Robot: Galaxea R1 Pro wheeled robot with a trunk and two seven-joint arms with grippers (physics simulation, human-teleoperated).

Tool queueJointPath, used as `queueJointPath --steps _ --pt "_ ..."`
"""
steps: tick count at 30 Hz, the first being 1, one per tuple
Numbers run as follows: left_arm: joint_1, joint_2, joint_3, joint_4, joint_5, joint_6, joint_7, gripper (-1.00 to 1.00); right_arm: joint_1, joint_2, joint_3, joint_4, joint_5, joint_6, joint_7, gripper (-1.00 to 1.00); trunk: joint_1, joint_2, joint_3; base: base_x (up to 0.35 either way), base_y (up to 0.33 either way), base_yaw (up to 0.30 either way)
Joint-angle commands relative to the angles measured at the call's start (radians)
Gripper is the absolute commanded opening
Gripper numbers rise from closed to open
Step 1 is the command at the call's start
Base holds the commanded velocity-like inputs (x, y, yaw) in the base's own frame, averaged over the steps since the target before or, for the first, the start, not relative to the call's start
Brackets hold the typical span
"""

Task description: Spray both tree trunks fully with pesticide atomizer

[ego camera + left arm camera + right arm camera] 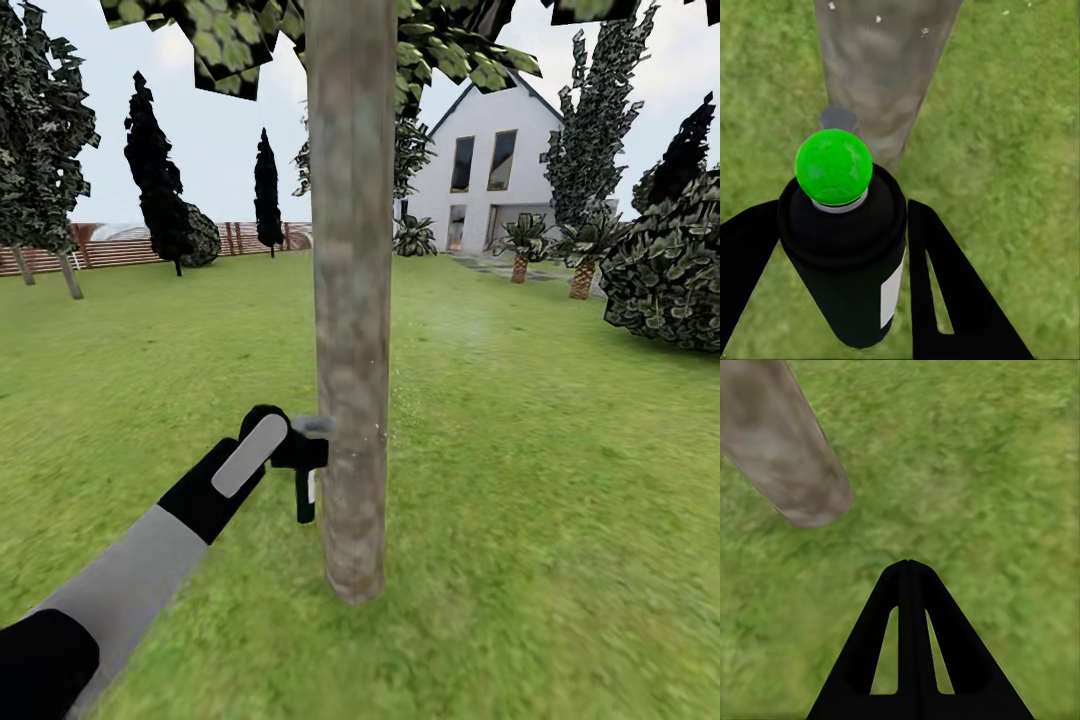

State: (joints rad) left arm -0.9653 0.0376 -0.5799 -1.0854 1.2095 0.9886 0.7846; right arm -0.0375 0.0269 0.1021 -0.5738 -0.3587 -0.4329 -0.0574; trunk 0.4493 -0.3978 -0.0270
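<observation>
A thick grey-brown tree trunk [350,300] rises from the lawn right in front of me, with leafy crown above. My left gripper [298,452] is shut on the pesticide atomizer [306,470], holding it upright by the trunk's left side low down. A few white pesticide specks [385,425] dot the bark and air at that height. In the left wrist view the atomizer [844,247] is a dark can with a green ball top, clamped between my fingers [945,285], with the trunk [881,67] just beyond. My right gripper [909,577] is shut with nothing in it, over grass beside the trunk [784,450].
Green lawn spreads all around. A brown slat fence [120,250] runs along the back left, with dark conifers [155,180] before it. A white house [490,170], short palms [520,245] and a large bush [670,265] stand at the right.
</observation>
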Motion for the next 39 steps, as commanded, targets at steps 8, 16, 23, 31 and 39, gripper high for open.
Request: queueJointPath --steps 8,16,23,31,39 --pt "-0.275 -0.12 0.008 0.195 0.02 0.047 0.027 -1.0 -0.001 0.0 0.008 0.002 -0.006 -0.002 -0.006 -1.0 0.001 -0.002 -0.003 0.0 0.0 0.0" --pt "-0.52 -0.177 0.011 0.311 0.177 0.054 0.121 -1.0 -0.002 0.002 0.008 0.023 -0.002 -0.001 -0.006 -1.0 0.001 -0.002 -0.003 0.0 0.0 0.0" --pt "-0.677 -0.187 0.012 0.374 0.262 0.059 0.173 -1.0 -0.002 0.002 0.008 0.025 -0.002 0.0 -0.007 -1.0 0.001 -0.002 -0.003 0.0 0.0 0.0" --pt "-0.724 -0.193 0.012 0.356 0.364 0.059 0.175 -1.0 -0.002 0.002 0.009 0.025 -0.002 0.0 -0.007 -1.0 0.001 -0.002 -0.003 0.0 0.0 0.0" --pt "-0.427 -0.184 -0.016 0.207 0.357 0.059 0.176 -1.0 -0.002 0.002 0.01 0.025 0.0 0.0 -0.006 -1.0 0.001 -0.002 -0.003 0.0 0.0 0.0"
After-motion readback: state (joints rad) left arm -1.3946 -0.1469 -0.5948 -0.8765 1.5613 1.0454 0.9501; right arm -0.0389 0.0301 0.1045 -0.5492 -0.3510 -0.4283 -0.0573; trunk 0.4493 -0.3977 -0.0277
